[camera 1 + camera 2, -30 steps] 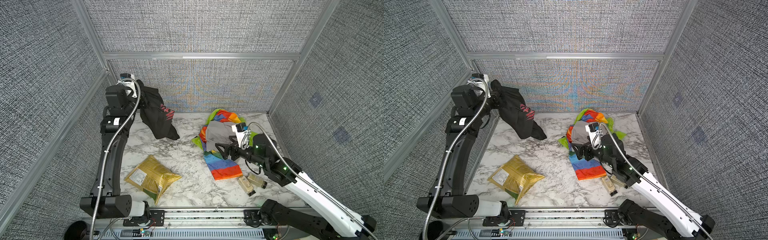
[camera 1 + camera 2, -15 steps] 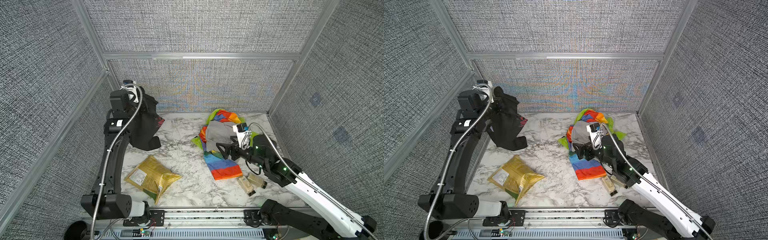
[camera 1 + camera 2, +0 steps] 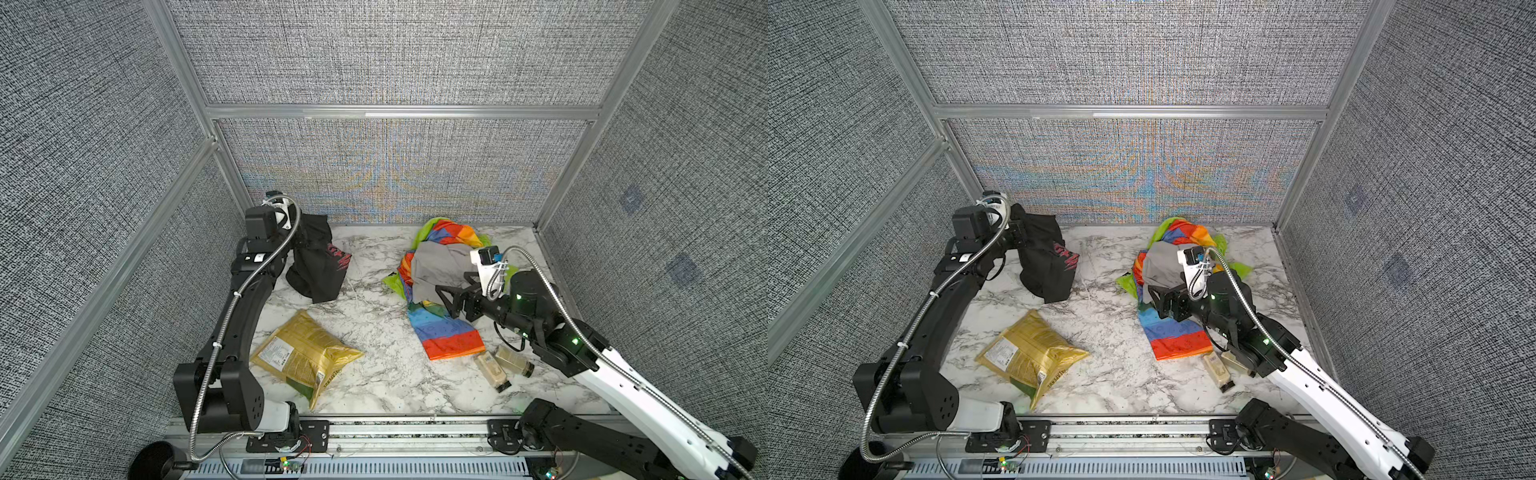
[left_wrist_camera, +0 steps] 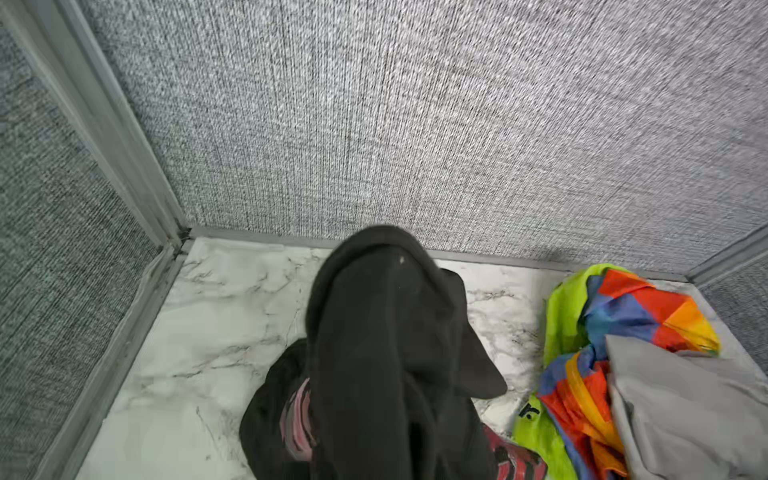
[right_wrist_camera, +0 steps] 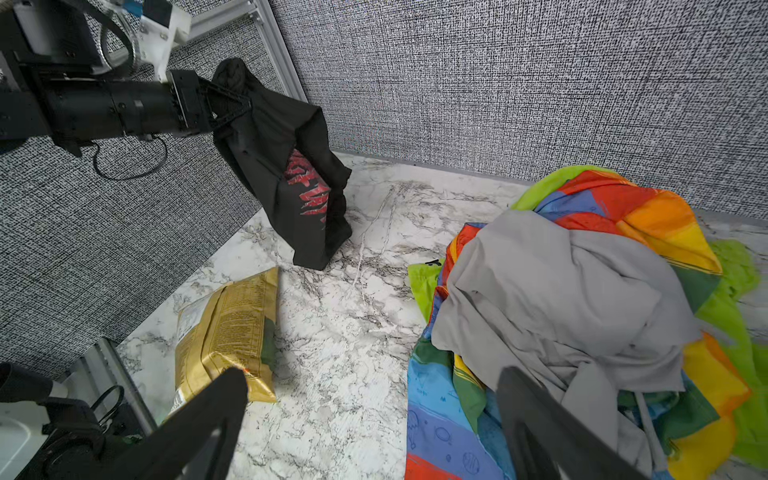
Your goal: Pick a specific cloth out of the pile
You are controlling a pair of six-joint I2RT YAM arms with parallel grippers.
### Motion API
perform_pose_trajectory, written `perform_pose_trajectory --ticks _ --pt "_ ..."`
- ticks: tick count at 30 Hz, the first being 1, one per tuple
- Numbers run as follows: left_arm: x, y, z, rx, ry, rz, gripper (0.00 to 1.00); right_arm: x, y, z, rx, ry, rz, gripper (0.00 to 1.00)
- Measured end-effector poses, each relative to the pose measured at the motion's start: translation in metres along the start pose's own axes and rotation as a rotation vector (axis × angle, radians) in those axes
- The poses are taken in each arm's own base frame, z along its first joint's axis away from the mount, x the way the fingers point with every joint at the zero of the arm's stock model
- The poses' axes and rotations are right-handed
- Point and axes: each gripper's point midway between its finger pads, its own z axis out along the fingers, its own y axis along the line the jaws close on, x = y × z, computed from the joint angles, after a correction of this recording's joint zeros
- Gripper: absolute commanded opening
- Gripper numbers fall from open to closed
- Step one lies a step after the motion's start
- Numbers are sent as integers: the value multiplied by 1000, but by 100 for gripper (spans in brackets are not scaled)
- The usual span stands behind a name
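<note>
Hanging from the left gripper, which is clamped on its top end, the cloth runs lengthwise downward near the tabletop's far left corner, with its lower end crumpled on the marble. Jagged red lettering runs along its length but cannot be read. The right gripper, jaws wide, hovers at the pile near the far right corner.

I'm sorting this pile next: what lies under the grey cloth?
The rainbow-striped cloth spreads out from beneath the grey cloth on several sides, and a lime green piece shows at the edges. Whatever lies under the grey cloth's middle is covered.
</note>
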Motion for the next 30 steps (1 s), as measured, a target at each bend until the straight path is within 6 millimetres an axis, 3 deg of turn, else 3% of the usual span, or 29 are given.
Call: perform_pose_trajectory --ticks 4,7,12,19,23,30 --pt "32 20 9 -80 57 -30 0 3 0 5 4 21 -1 98" --pt "43 27 13 -103 72 -47 0 2 1 4 0 17 -1 98" --pt "50 26 18 -84 56 -80 0 4 2 4 -10 27 0 98" --pt "104 29 23 -83 129 -166 0 17 4 10 -35 54 23 98" --pt "120 26 25 -73 143 -183 2 19 7 15 -51 60 35 98" --pt "150 37 44 -109 196 -218 4 22 8 18 -54 70 45 98"
